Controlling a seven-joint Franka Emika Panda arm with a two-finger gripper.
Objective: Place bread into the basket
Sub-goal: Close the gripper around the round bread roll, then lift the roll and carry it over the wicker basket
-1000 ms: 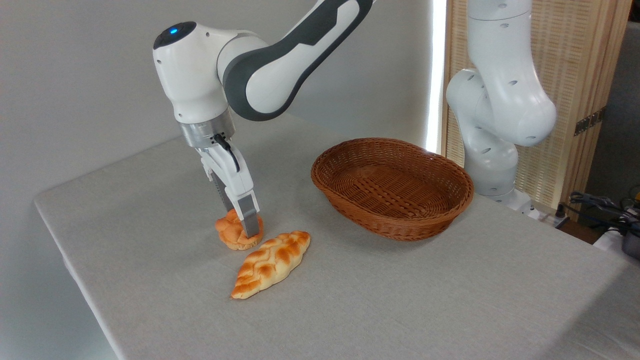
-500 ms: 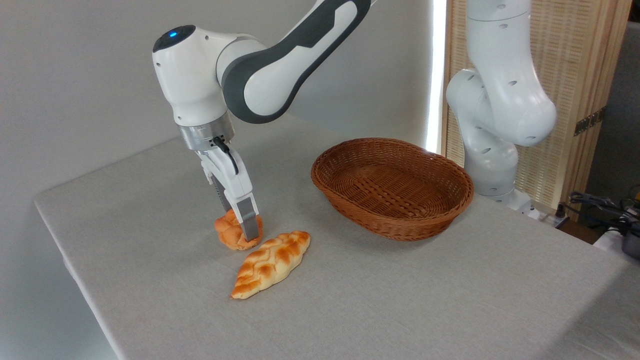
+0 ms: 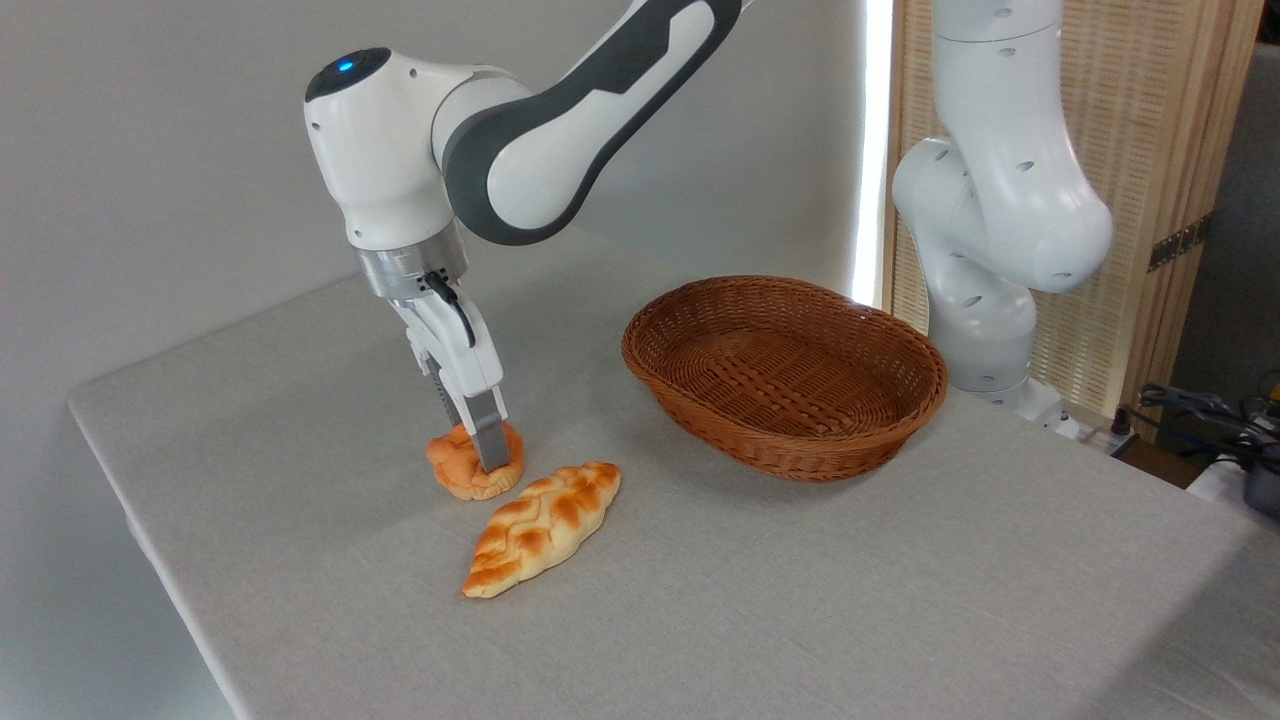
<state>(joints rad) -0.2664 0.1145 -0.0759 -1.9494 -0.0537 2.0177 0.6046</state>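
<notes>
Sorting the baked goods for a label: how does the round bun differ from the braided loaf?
The bun is small, round and knotted; the braided loaf is longer, with pointed ends. The gripper is at the bun; the loaf lies untouched. Both are golden-orange and outside the basket.

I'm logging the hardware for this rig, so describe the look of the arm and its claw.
The arm has glossy white rounded shells with dark grey panels along the link. A small blue light glows on a dark cap at the wrist joint. Below it sits a silver metal ring, and a black cable curls down the white claw body, which ends in narrow grey fingers.
</notes>
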